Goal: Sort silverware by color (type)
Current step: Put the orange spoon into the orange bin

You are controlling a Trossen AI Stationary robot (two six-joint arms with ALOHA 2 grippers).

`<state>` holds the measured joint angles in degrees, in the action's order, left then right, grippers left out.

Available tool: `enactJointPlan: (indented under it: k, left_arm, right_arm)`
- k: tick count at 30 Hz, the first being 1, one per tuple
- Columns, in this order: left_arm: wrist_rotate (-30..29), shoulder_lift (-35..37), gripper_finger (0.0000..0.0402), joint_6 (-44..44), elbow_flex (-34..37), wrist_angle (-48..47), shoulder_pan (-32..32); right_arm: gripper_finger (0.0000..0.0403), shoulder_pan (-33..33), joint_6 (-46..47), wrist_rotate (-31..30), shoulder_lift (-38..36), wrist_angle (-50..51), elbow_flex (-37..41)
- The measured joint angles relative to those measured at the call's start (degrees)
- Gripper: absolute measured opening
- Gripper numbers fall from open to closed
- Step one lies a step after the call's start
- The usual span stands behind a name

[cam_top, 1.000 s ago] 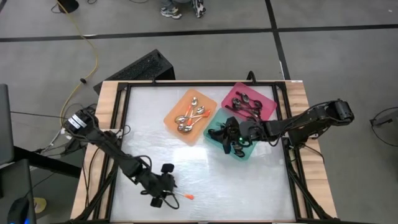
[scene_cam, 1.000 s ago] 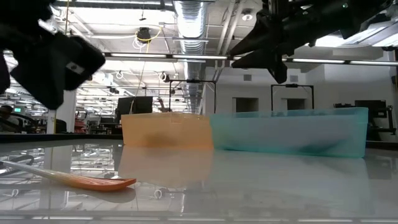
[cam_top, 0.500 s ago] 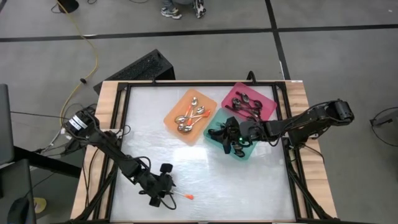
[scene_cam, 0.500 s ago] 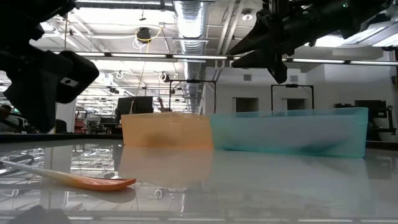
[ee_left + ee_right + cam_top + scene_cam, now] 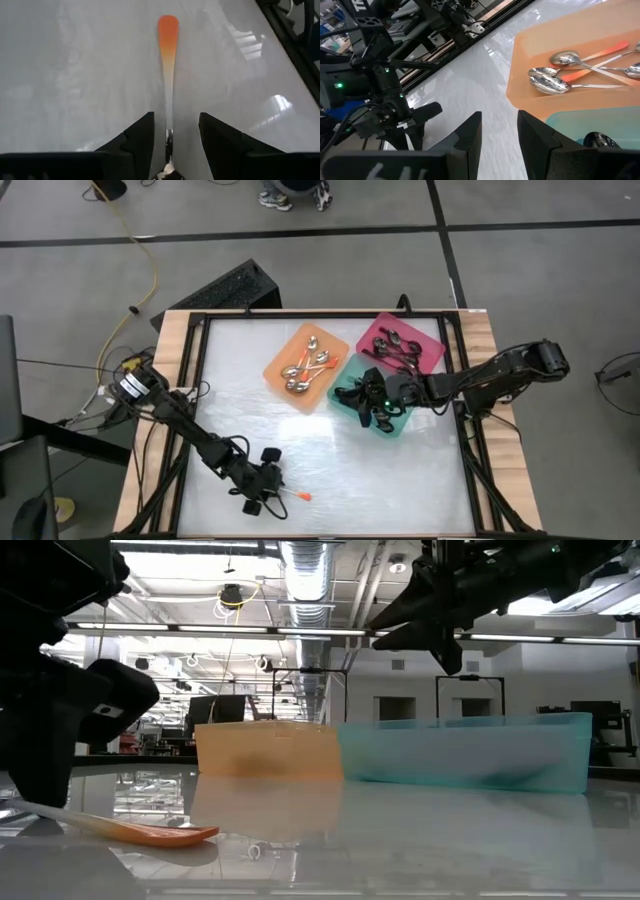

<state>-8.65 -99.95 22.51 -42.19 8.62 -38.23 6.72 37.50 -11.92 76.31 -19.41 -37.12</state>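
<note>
- Left gripper [image 5: 169,142] low over the table's near edge, fingers spread and straddling the neck of an orange-handled spoon [image 5: 168,75]; nothing clamped yet, jaws clear of the metal on both sides.
- Spoon flat on the white tabletop [image 5: 400,470], handle running straight out ahead of the fingers, bowl tucked back under the wrist; lined up that way, probably, so a plain close lands on the thin neck.
- Last stray piece on the open table, well apart from every tray, hence the long reach down here.
- Orange tray [image 5: 278,370] far ahead of this gripper, already holding matching shiny spoons [image 5: 305,365] with orange handles: the likely destination.
- Right gripper [image 5: 366,409] hanging above the teal tray [image 5: 398,427], fingers parted and empty as far as the wrist view shows; seemingly parked there out of the left arm's way.
- Dark spoons [image 5: 395,345] in the pink tray [image 5: 432,345] just beyond the right gripper; contents of the teal tray mostly hidden under that arm, hard to tell.
</note>
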Motion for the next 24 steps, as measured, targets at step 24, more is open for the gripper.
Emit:
enactJointPlan:
  k: [24]
  left_arm:
    - [-4.31, -0.05, 0.0003, 16.52, -0.11, -4.36, -0.46]
  right_arm:
    - [0.0132, 0.00, 1.21, 0.04, -0.11, -0.47, 0.00]
